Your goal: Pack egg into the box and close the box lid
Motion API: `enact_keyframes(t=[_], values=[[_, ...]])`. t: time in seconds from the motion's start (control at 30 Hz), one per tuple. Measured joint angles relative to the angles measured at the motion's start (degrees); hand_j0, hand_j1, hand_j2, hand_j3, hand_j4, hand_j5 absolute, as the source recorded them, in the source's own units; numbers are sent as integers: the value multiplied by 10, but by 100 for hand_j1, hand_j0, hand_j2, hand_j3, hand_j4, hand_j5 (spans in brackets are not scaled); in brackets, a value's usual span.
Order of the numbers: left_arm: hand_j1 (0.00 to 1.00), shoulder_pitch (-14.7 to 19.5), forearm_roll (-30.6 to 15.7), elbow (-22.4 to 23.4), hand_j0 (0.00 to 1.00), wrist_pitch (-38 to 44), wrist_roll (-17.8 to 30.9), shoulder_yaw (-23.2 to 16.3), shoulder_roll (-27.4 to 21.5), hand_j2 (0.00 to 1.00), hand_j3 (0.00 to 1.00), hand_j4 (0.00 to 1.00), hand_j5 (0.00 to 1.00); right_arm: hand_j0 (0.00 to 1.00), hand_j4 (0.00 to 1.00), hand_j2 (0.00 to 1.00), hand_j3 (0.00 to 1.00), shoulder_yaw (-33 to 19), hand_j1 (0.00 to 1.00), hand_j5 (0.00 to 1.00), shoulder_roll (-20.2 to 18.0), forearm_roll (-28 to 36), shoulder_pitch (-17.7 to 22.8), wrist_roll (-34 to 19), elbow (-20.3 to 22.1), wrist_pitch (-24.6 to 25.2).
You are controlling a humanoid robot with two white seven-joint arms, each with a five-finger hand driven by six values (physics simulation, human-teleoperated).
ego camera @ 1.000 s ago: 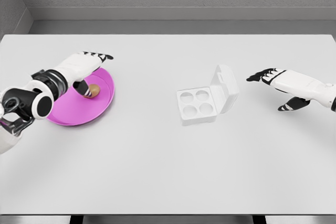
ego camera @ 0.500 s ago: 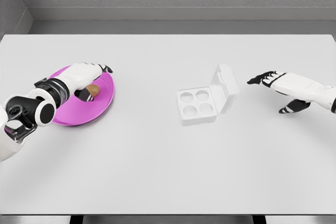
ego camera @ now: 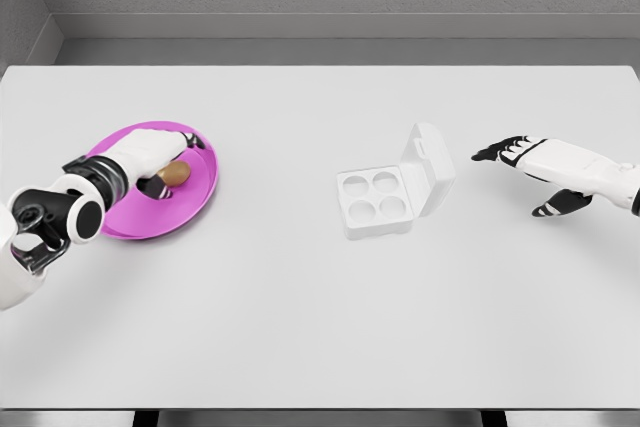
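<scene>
A brown egg [ego camera: 178, 174] lies on the pink plate [ego camera: 190, 209] at the left of the table. My left hand [ego camera: 176, 159] is down on the plate, its fingers curled over the egg and its thumb against the egg's near side. The white egg box [ego camera: 375, 203] stands at the table's middle, its four cups empty and its lid [ego camera: 429, 167] tilted up and back on the right. My right hand [ego camera: 528, 161] hovers to the right of the lid, apart from it, fingers spread and holding nothing.
The white table [ego camera: 320, 327] reaches a grey back wall. Between the plate and the box lies a stretch of bare tabletop. Nothing else stands on the surface.
My left hand has sunk onto the plate and drawn back toward the left, its fingers curling over the egg. The egg has stayed in place. The right hand has shifted only slightly.
</scene>
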State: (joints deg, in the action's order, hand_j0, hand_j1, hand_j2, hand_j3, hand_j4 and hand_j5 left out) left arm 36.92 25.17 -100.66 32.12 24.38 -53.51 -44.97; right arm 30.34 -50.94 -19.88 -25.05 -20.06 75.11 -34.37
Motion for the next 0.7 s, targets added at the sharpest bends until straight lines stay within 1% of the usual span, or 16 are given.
enact_keyframes(t=[0.27,0.43,0.7], values=[[83,1,-5,6,83,2,-7,8,0,83,83,83,83,100,100,100,100,0,100,100,0,0,0,0,0,0],[83,0,-15,6,83,5,-8,11,1,83,83,83,83,100,100,100,100,0,100,100,-1,0,1,0,-5,0],[82,-4,-27,9,82,8,-9,22,19,82,82,82,82,100,100,100,100,0,100,100,-2,0,1,0,-12,0]])
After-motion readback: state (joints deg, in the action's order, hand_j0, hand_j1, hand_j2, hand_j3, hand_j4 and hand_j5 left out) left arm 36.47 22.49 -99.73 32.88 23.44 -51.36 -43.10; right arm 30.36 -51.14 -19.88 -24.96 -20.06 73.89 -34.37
